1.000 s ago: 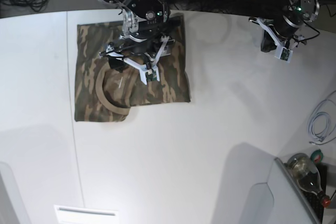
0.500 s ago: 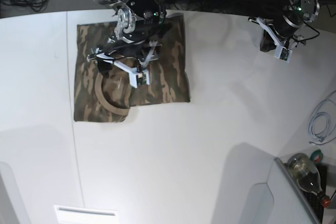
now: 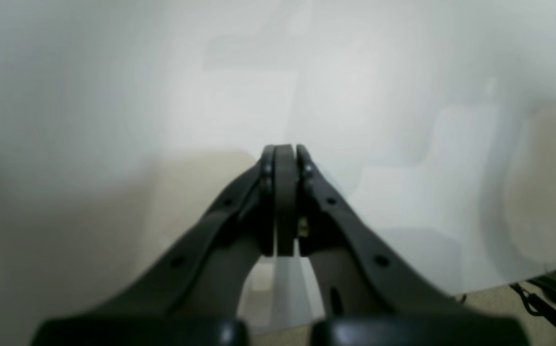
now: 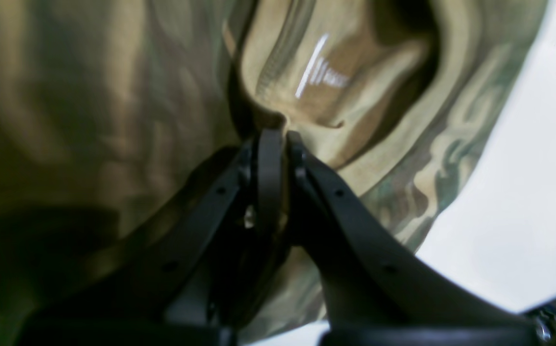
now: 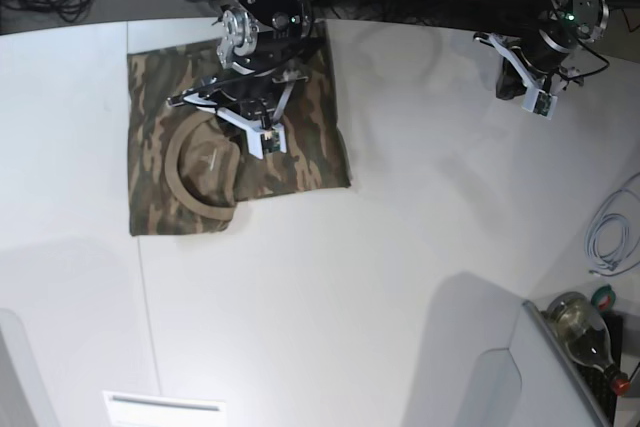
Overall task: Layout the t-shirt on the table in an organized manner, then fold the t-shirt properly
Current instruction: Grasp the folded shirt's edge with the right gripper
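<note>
At the back of the table [image 5: 380,277], left of centre, the t-shirt [image 5: 150,177] lies as a compact, roughly square bundle, camouflage side up, with its tan inner collar [image 5: 200,172] showing as a curved band near the middle-left. It looks already doubled over on itself rather than spread flat, so I judge the layout step either skipped or undone, and a neat fold is not yet in place: the near edge is uneven and the collar area bulges.

The right gripper [image 4: 278,137] sits over the bundle beside the collar, its jaws drawn together; in the right wrist view a ridge of cloth rises right at the tips, so it appears to pinch a fold of the shirt, though the blur makes the exact hold hard to confirm. The left gripper [image 3: 285,154] hovers well apart at the far right, over bare white tabletop, jaws pressed together on nothing.

What is left, as I read it: opening or squaring the cloth, smoothing the collar region, then finishing tidy folds.
</note>
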Controlling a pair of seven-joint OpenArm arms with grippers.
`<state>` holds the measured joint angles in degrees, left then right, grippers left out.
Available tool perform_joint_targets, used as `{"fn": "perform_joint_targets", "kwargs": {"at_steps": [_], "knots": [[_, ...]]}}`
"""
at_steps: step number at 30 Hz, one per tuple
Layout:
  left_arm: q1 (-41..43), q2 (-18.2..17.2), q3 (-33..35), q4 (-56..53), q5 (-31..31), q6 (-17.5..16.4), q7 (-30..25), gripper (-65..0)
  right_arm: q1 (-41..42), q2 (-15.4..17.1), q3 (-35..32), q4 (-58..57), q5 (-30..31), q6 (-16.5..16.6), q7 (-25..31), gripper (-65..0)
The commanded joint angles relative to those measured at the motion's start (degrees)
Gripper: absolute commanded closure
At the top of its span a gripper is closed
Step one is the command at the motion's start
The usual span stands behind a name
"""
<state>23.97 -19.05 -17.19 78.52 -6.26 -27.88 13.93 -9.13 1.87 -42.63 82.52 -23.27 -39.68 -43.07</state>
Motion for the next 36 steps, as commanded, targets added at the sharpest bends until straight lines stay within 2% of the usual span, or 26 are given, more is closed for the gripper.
{"fn": "perform_joint_targets", "kwargs": {"at_steps": [1, 6, 14, 18, 20, 23, 27, 32, 36], "knots": [[-0.1, -0.51, -0.08, 0.73, -0.64, 0.14, -1.14, 0.0, -0.24, -0.68, -0.23, 3.33, -1.04, -0.32, 1.09, -0.6], [-2.12, 1.6, 3.17, 0.73, -0.29, 0.14, -0.97, 0.0, -2.79, -0.68, -0.49, 10.71, -1.04, -0.19, 1.0, -0.6], [-8.98, 6.61, 12.4, -3.05, -0.2, 0.58, -0.88, 0.0, -8.06, -0.59, -0.58, 21.0, -1.04, 4.12, 1.0, -0.6], [-13.46, 9.42, 17.15, -7.18, -0.2, 0.67, -0.88, 0.0, -10.0, -0.42, -2.25, 25.22, -1.04, 4.21, 0.83, -0.6], [-15.13, 10.74, 18.9, -8.94, -0.2, 0.67, -0.88, 0.0, -10.26, 0.72, -4.27, 26.53, -1.04, 4.21, 0.65, -0.6], [-16.98, 11.88, 21.19, -10.52, -0.2, 2.78, -0.88, 0.0, -10.79, 1.25, -5.76, 28.47, -1.04, 4.21, 0.56, -0.6], [-18.65, 11.97, 23.04, -11.4, -0.2, 3.66, -0.97, 0.0, -11.58, 1.43, -5.94, 29.52, -1.04, 4.3, 1.09, -0.6], [-21.81, 13.11, 23.04, -12.63, -0.2, 3.66, -1.14, 0.0, -11.84, 2.39, -6.55, 29.79, -1.04, 9.13, 3.29, -0.6], [-26.03, 15.22, 23.12, -15.97, -0.2, 3.66, -0.88, 0.0, -11.14, 2.39, -5.32, 29.44, -1.04, 9.66, 3.2, -0.6]]}}
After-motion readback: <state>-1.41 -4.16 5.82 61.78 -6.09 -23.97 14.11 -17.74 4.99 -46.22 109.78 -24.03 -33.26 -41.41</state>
